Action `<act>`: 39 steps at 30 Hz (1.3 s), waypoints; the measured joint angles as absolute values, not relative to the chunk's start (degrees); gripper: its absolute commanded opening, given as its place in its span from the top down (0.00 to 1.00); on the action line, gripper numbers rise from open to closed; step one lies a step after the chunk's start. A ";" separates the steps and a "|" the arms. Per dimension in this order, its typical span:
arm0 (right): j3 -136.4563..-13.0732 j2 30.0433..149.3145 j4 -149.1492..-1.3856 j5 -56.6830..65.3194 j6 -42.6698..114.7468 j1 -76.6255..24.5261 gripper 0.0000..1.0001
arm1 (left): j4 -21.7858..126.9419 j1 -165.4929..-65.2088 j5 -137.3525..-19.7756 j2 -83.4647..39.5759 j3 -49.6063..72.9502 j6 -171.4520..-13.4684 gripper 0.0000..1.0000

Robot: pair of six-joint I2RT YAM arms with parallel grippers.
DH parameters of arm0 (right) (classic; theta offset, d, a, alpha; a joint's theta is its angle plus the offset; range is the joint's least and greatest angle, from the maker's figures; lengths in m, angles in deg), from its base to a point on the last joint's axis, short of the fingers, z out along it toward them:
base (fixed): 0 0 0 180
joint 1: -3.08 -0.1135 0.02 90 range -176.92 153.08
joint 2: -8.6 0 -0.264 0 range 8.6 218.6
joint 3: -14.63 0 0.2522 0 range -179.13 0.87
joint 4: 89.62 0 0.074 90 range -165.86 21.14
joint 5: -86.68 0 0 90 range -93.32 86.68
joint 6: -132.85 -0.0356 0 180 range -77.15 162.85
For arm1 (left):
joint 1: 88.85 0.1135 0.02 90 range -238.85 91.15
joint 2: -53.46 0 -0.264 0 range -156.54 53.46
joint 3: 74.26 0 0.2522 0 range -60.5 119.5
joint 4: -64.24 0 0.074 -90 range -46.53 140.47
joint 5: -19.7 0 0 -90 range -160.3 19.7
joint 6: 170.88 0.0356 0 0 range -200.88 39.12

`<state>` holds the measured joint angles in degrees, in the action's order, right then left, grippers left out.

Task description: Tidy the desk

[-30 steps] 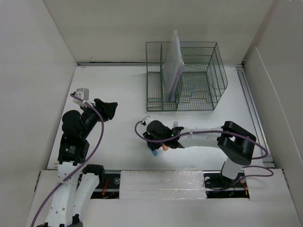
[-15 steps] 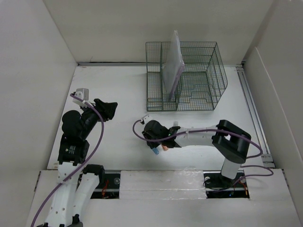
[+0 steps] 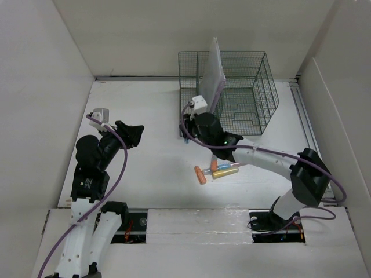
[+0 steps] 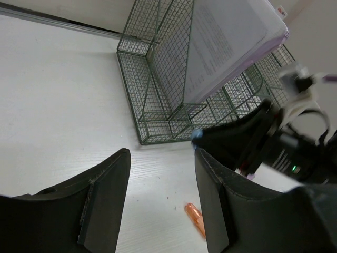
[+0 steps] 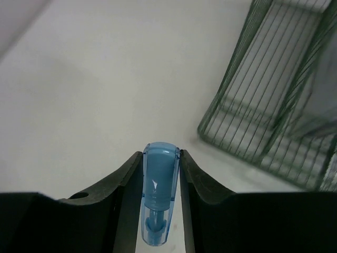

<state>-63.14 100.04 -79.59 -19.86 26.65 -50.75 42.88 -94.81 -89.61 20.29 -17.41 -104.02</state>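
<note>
1. The right gripper [image 3: 185,138] is clamped on a blue marker [image 5: 159,190]. Its fingers press both sides of the barrel, and the rounded cap pokes out past the tips.
2. It hangs just off the front-left corner of the wire basket [image 3: 265,78], with the desk [image 3: 145,104] directly beneath it. Whether the marker touches the mesh cannot be told.
3. The desk spreads out in front of the basket and to its left, and the basket stands on it.
4. The left gripper [image 3: 135,134] is well to the left of the basket, above the desk, with its jaws apart and nothing between them.
5. Loose markers [image 3: 215,170], orange and yellow, lie on the desk in front of the basket, apart from both grippers.
6. A sheaf of paper [image 3: 211,81] stands on edge inside the basket, toward its left side.
</note>
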 measured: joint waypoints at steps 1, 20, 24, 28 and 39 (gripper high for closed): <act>-63.77 99.58 -82.58 -20.67 27.28 -49.52 0.80 | 42.88 -94.81 -89.61 20.29 -17.41 -104.02 0.52; -66.90 118.02 -113.86 -24.10 32.24 -39.53 0.81 | 42.88 -94.81 -89.64 20.21 -17.41 -103.99 0.52; -65.54 116.58 -115.98 -26.22 33.86 -39.53 0.82 | 42.88 -94.81 -89.66 20.16 -17.41 -103.99 0.52; -61.50 112.30 -119.81 -31.22 37.12 -39.55 0.83 | 42.88 -94.81 -89.83 19.88 -17.41 -103.99 0.52; -58.20 111.69 -124.16 -40.67 41.05 -37.43 0.83 | 42.88 -94.81 -89.96 19.75 -17.41 -103.99 0.52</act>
<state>-58.20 111.69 -124.16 -40.67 41.05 -37.43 42.88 -94.81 -89.96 19.75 -17.41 -103.99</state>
